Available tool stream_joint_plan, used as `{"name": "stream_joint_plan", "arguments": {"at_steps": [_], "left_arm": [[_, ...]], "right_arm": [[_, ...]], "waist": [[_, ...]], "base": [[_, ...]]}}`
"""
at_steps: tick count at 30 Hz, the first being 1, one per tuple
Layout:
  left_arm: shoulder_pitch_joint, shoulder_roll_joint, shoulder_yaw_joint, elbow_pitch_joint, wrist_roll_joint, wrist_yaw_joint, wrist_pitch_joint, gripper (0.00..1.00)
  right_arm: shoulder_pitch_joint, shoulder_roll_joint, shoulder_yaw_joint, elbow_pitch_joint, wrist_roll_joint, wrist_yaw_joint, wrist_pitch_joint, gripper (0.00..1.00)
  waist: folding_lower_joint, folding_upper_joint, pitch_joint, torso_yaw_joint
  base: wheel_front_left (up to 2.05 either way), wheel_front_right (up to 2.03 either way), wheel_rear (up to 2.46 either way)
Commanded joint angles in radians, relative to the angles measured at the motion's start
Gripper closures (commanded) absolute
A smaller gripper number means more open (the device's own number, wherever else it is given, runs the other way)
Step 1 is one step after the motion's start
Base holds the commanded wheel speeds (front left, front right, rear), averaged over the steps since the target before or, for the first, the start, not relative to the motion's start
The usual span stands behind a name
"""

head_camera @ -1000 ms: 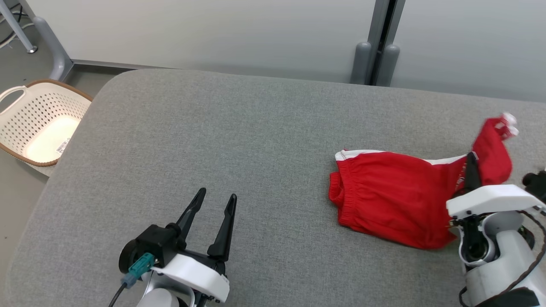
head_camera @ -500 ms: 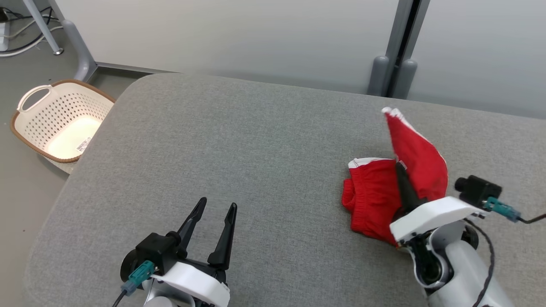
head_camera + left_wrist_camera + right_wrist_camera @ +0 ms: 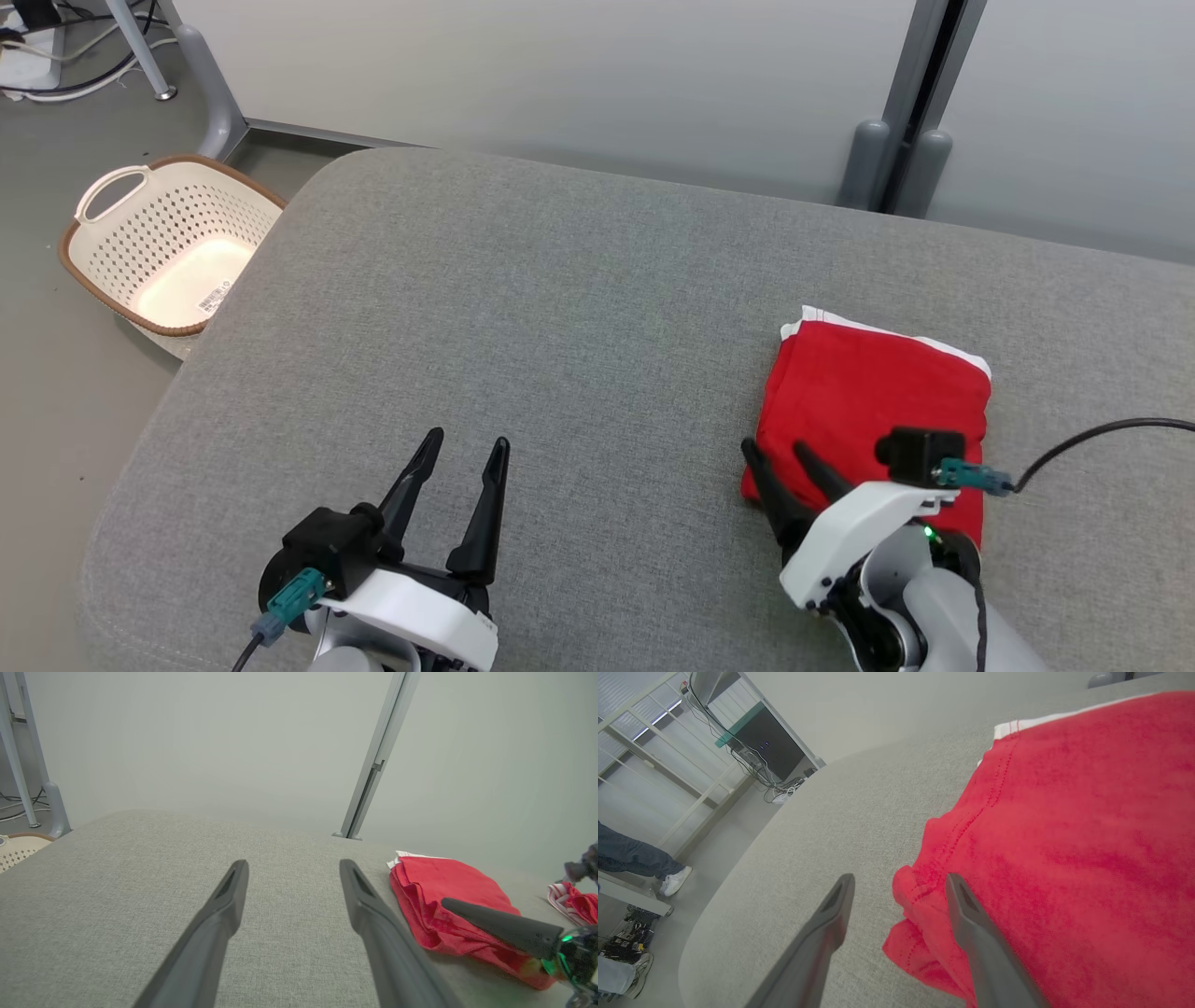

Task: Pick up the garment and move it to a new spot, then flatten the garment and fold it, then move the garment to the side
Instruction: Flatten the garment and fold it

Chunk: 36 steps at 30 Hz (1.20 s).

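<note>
1. Looking from the head: folded red shorts (image 3: 878,392) lie on the grey table's (image 3: 560,308) right side; the right gripper (image 3: 774,448), spread and empty, sits at their near-left corner.
2. Left wrist: the left gripper (image 3: 294,863) gapes wide over bare padding, apart from them.
3. Right wrist: the hem (image 3: 915,891) bunches between the fingers (image 3: 822,933); pinch every layer low, then slide slowly so the fold holds.

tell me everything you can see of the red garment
The red garment is soft, knit-looking cloth with white trim along its far edge and stitched hems. It lies folded into a rough rectangle, layers stacked at its left edge, flat on the grey padded surface on the robot's right. The right pincer stands open at its near left corner, one finger over the cloth, the other over the surface, gripping nothing.
</note>
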Motion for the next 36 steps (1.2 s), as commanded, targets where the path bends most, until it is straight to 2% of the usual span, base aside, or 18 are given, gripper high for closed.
{"name": "stream_joint_plan", "arguments": {"at_steps": [1, 5, 10, 13, 15, 19, 22, 28, 33, 36], "left_arm": [[0.007, 0.003, -0.001, 0.001, -0.004, -0.004, 0.000, 0.00], [0.005, 0.003, -0.003, 0.001, -0.010, -0.001, 0.000, 0.00], [-0.005, 0.003, 0.006, -0.002, -0.007, 0.004, 0.000, 0.00], [-0.006, 0.003, 0.016, -0.005, 0.000, 0.003, 0.001, 0.00], [-0.004, 0.003, 0.026, -0.013, 0.009, 0.002, 0.000, 0.00], [-0.001, 0.003, 0.040, -0.031, 0.017, 0.001, 0.000, 0.00], [0.001, 0.003, 0.054, -0.046, 0.025, 0.000, 0.000, 0.00], [0.008, 0.004, 0.086, -0.079, 0.010, -0.001, 0.001, 0.00], [0.004, 0.003, 0.120, -0.097, 0.035, -0.004, 0.001, 0.00], [0.012, 0.003, 0.124, -0.102, 0.068, -0.005, 0.001, 0.00]], "right_arm": [[0.014, -0.004, 0.012, 0.017, 0.001, 0.000, 0.015, 0.00], [0.000, -0.005, 0.064, 0.081, -0.041, 0.000, 0.047, 0.00], [-0.024, -0.005, 0.086, 0.116, -0.053, 0.000, 0.013, 0.00], [-0.045, -0.013, 0.101, 0.098, -0.080, 0.000, -0.041, 0.00], [-0.057, -0.043, 0.099, 0.081, -0.125, 0.000, -0.122, 0.00], [-0.060, -0.085, 0.080, 0.043, -0.195, 0.000, -0.208, 0.00], [-0.042, -0.120, 0.037, 0.007, -0.280, 0.000, -0.248, 0.00], [0.049, -0.121, -0.099, -0.129, -0.418, 0.000, -0.269, 0.00], [0.164, -0.074, -0.244, -0.270, -0.543, 0.000, -0.270, 0.00], [0.206, -0.051, -0.289, -0.311, -0.573, 0.000, -0.270, 0.00]], "waist": [[0.0000, 0.0000, 0.002, 0.001], [0.0000, 0.0000, 0.007, 0.000], [0.0000, 0.0000, 0.011, -0.017], [0.0000, 0.0000, 0.009, -0.040], [0.0000, 0.0000, 0.002, -0.069], [0.0000, 0.0000, -0.005, -0.117], [0.0000, 0.0000, -0.011, -0.153], [0.0000, 0.0000, -0.017, -0.217], [0.0000, 0.0000, -0.022, -0.252], [0.0000, 0.0000, -0.026, -0.263]], "base": [[0.00, 0.00, 0.00], [0.00, 0.00, 0.00], [0.00, 0.00, 0.00], [0.00, 0.00, 0.00], [0.00, 0.00, 0.00], [0.00, 0.00, 0.00], [0.00, 0.00, 0.00], [0.00, 0.00, 0.00], [0.00, 0.00, 0.00], [0.00, 0.00, 0.00]]}}
